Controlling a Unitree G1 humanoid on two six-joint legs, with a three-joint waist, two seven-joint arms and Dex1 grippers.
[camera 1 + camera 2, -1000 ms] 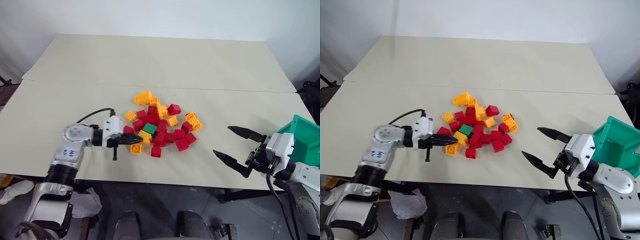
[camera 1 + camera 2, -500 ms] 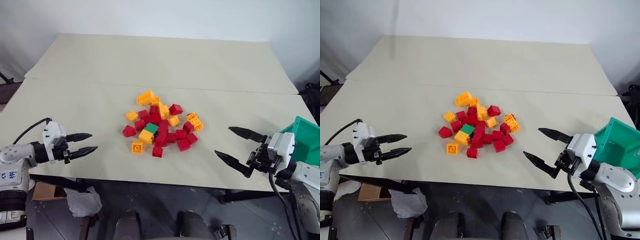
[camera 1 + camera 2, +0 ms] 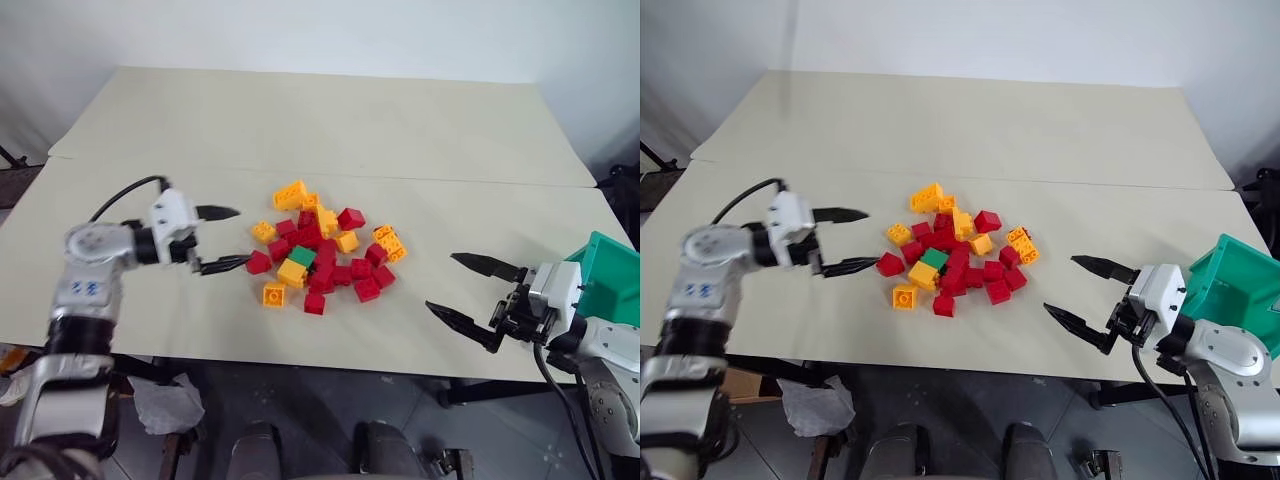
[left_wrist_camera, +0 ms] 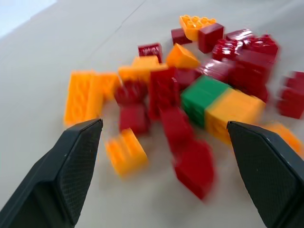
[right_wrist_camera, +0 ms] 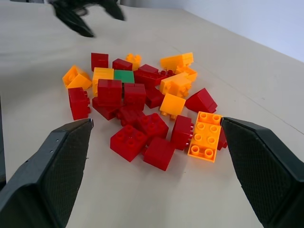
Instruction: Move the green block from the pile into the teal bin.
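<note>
The green block [image 3: 301,256] lies among red and yellow-orange bricks in the pile [image 3: 349,218] at the table's middle, pressed against a yellow brick [image 3: 291,273]. My left gripper [image 3: 244,236] hovers open just left of the pile, its lower fingertip close to a red brick [image 3: 258,263], with nothing between the fingers. In the left wrist view the green block [image 4: 204,95] sits ahead of the open fingers. My right gripper [image 3: 440,281] stands open and empty to the right of the pile near the front edge. The teal bin [image 3: 612,280] sits behind it at the far right.
The pale table [image 3: 300,130] is two tops joined by a seam running behind the pile. Its front edge runs close to the right gripper. A black cable [image 3: 125,190] loops from the left wrist.
A second ago the left gripper was shut at the pile's left edge. It swung out to the left and opened, then came back higher beside the pile. The right gripper held still.
</note>
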